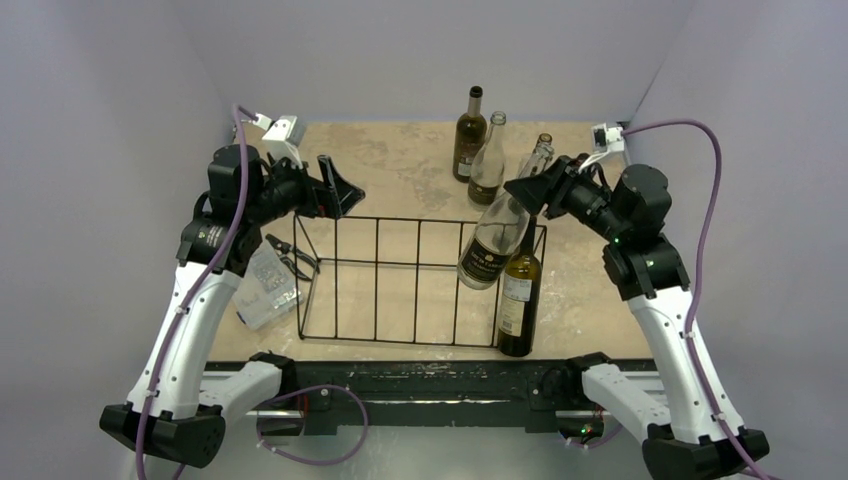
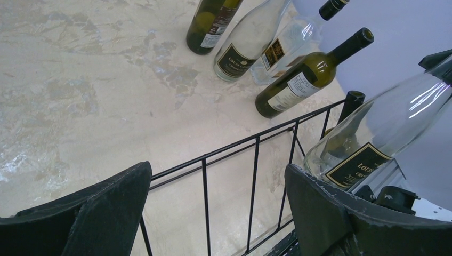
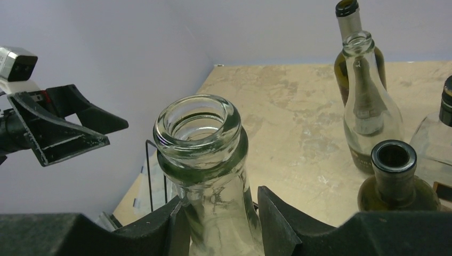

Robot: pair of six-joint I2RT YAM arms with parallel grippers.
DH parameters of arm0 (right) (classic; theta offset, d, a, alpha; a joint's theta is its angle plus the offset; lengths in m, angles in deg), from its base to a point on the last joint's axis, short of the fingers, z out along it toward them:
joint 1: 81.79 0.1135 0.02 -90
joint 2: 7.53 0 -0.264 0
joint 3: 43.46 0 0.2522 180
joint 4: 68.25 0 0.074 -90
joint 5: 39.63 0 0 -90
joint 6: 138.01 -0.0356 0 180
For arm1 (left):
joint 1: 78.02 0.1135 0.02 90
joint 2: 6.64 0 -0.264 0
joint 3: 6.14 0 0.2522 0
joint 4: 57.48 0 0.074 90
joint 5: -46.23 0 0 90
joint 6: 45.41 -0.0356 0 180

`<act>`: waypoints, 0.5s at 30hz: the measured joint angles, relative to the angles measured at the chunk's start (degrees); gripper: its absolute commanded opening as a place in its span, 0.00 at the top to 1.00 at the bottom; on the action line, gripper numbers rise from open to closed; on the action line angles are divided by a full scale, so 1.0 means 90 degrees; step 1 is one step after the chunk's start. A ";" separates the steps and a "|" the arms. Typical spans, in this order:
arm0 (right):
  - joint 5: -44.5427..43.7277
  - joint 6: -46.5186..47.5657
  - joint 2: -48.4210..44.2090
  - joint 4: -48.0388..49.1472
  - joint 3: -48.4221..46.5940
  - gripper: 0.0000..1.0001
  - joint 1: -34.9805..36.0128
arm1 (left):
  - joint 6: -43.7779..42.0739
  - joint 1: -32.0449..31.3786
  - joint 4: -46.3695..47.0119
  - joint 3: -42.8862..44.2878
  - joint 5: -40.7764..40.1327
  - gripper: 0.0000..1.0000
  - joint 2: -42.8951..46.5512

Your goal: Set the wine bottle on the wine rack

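Note:
The black wire wine rack (image 1: 400, 265) stands in the middle of the table; its bars also show in the left wrist view (image 2: 256, 160). My right gripper (image 1: 530, 190) is shut on the neck (image 3: 213, 176) of a clear wine bottle (image 1: 493, 245). It holds the bottle tilted above the rack's right end, and the bottle also shows in the left wrist view (image 2: 373, 138). My left gripper (image 1: 340, 190) is open and empty above the rack's far left corner, seen in its own view (image 2: 218, 178) with the jaws wide apart.
A dark green bottle (image 1: 520, 290) stands at the rack's right end. Several more bottles stand behind the rack: a dark one (image 1: 468, 135), a clear one (image 1: 487, 160) and a green one (image 2: 309, 74). A clear plastic bag (image 1: 265, 290) lies left of the rack.

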 measured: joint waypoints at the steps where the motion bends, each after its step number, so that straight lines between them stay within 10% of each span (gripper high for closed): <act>1: 0.0056 0.0007 -0.0002 -0.0015 0.0027 1.00 0.0002 | 0.0000 0.0000 -0.0002 0.0000 0.0005 0.05 -0.0017; 15: 0.0100 0.0029 -0.0036 -0.0396 0.0843 1.00 0.0022 | 0.0095 0.0000 -0.0005 0.0000 0.0056 0.06 -0.0134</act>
